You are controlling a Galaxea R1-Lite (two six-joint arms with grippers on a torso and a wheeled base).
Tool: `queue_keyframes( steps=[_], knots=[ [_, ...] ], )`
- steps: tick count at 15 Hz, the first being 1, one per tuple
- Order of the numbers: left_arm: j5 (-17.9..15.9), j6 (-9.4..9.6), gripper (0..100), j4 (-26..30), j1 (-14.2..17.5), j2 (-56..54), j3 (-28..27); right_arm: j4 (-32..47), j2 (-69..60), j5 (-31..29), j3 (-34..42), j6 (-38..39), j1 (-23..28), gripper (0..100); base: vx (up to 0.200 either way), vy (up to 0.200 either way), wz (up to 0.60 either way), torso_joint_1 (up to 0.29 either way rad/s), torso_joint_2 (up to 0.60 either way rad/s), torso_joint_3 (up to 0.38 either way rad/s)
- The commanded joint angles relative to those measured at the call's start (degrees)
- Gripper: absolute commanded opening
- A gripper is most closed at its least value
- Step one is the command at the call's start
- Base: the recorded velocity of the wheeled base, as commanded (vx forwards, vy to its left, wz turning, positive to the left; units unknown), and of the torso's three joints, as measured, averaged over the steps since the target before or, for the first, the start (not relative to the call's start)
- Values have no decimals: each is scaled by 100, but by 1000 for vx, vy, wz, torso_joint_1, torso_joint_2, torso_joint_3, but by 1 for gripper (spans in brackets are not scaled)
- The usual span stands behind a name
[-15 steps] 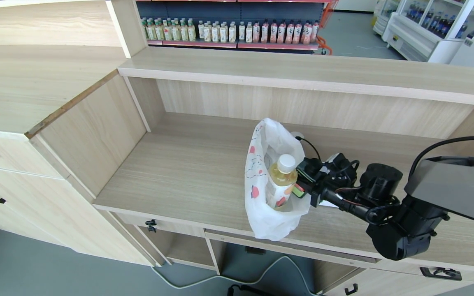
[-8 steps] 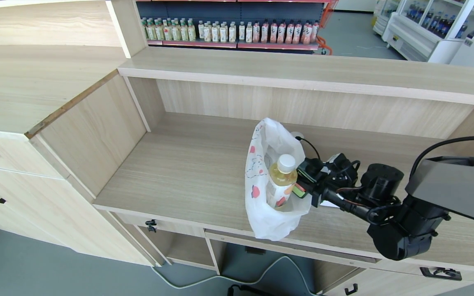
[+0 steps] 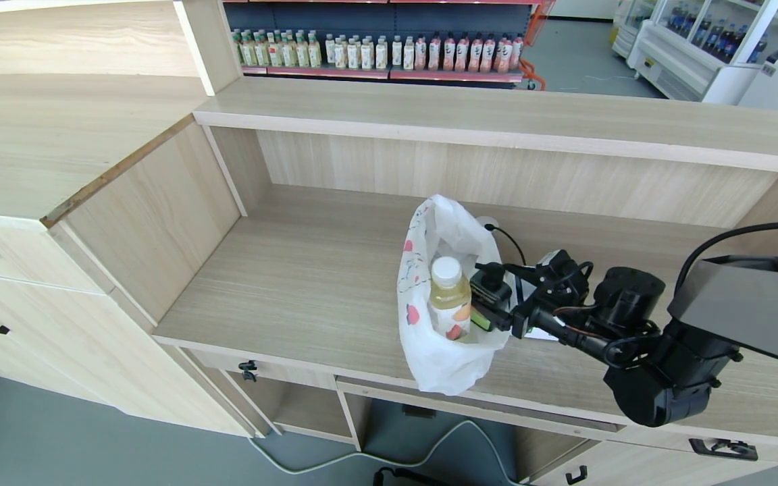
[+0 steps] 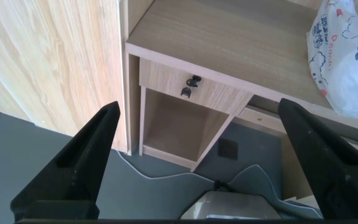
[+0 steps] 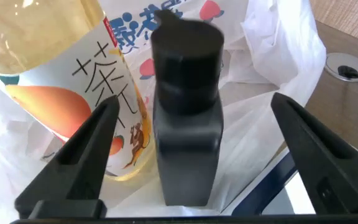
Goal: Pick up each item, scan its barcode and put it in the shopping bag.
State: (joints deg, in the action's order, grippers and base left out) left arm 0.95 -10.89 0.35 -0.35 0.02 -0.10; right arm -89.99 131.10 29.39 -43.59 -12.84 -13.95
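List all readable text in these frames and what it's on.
"茶": large dark character on the label of the bottle, right wrist view; the strokes below it are partial and not readable.
Dark blue print on the shopping bag: partly covered by the black item, unreadable.
Labels on the shelf bottles, head view: too small to read.
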Motion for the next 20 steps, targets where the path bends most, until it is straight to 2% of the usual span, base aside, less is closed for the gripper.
queue_keyframes(
  steps=[1, 5, 9, 11, 12, 13, 14, 17, 18, 20],
  knots=[
    [2, -1, 100, 0, 0, -2, 1, -1, -84, -4, -9, -8, 15, 100, 0, 0, 0, 0, 0, 0],
    [2, -1, 100, 0, 0, -2, 1, 69, -656, -12, 0, 53, 67, 100, 0, 0, 0, 0, 0, 0],
    [2, -1, 100, 0, 0, -2, 1, 1493, -2695, -12, 457, 97, 481, 100, 0, 0, 0, 0, 0, 0],
    [2, -1, 100, 0, 0, -2, 1, 2293, -4039, -21, 1274, 62, 929, 100, 0, 0, 0, 0, 0, 0],
    [2, -1, 100, 0, 0, -2, 1, 2416, -4286, -12, 1485, 44, 1025, 100, 0, 0, 0, 0, 0, 0],
    [2, -1, 100, 0, 0, -2, 1, 2469, -4839, -4, 2101, -105, 1342, 100, 0, 0, 0, 0, 0, 0],
    [2, -1, 100, 0, 0, -2, 1, 2583, -5103, -21, 2276, -342, 1649, 100, 0, 0, 0, 0, 0, 0],
    [2, -1, 100, 0, 0, -2, 1, 3805, -5736, -425, 2268, -1432, 2862, 100, 0, 0, 0, 0, 0, 0],
    [2, -1, 100, 0, 0, -2, 1, 4024, -5859, -443, 2276, -1538, 3100, 100, 0, 0, 0, 0, 0, 0],
    [2, -1, 100, 0, 0, -2, 1, 4183, -6017, -636, 2285, -1546, 3249, 100, 0, 0, -300, 1, -1, 4]
  ],
)
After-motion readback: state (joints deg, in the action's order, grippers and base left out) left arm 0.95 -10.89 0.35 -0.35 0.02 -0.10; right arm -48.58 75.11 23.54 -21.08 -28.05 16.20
